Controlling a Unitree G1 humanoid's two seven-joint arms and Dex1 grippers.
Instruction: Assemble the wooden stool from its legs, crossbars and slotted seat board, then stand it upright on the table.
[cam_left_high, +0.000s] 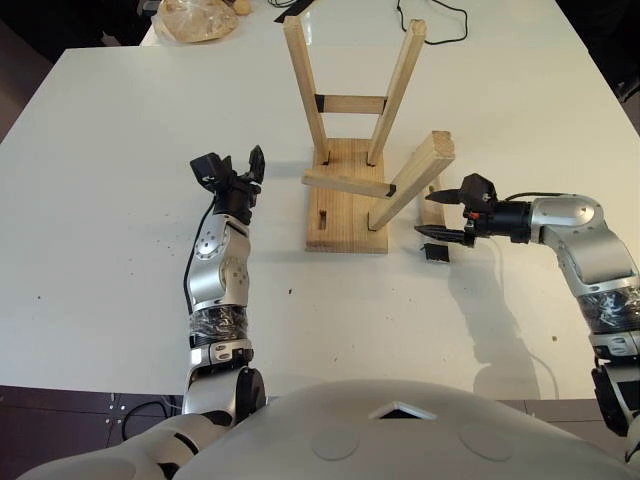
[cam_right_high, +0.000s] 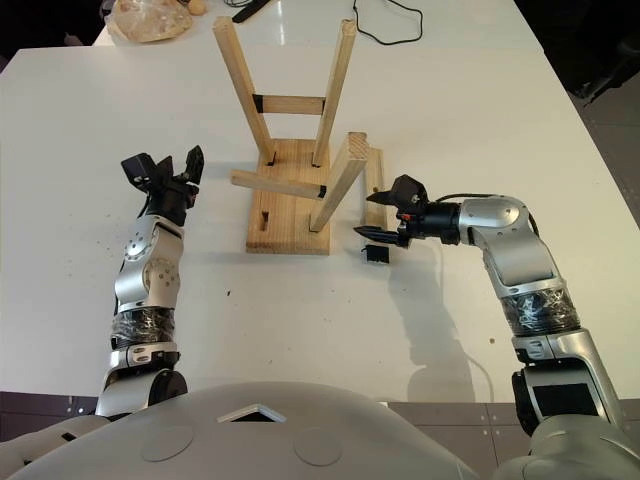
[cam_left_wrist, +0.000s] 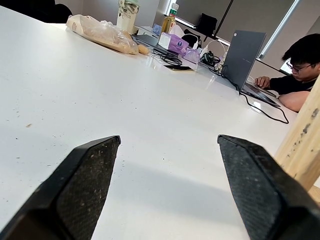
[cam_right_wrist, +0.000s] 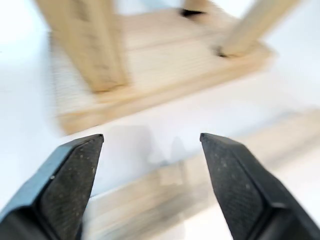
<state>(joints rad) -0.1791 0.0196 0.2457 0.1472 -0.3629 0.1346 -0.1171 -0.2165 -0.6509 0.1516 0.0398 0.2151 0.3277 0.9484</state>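
The slotted seat board (cam_left_high: 345, 215) lies flat on the white table. Two legs (cam_left_high: 305, 85) stand in its far end, joined by a crossbar (cam_left_high: 352, 103). A third leg (cam_left_high: 412, 178) leans tilted over the board's right side, with a crossbar (cam_left_high: 345, 182) attached to it. A loose wooden piece (cam_right_high: 375, 185) lies just right of the board. My right gripper (cam_left_high: 428, 212) hovers open beside that piece and the leaning leg (cam_right_wrist: 85, 40), holding nothing. My left gripper (cam_left_high: 232, 170) is open to the left of the board, apart from it.
The loose wooden piece's black end (cam_left_high: 436, 253) lies on the table by the right gripper. A plastic bag (cam_left_high: 195, 20) and a black cable (cam_left_high: 430, 20) sit at the far edge. A laptop (cam_left_wrist: 245, 55) and bottles stand beyond.
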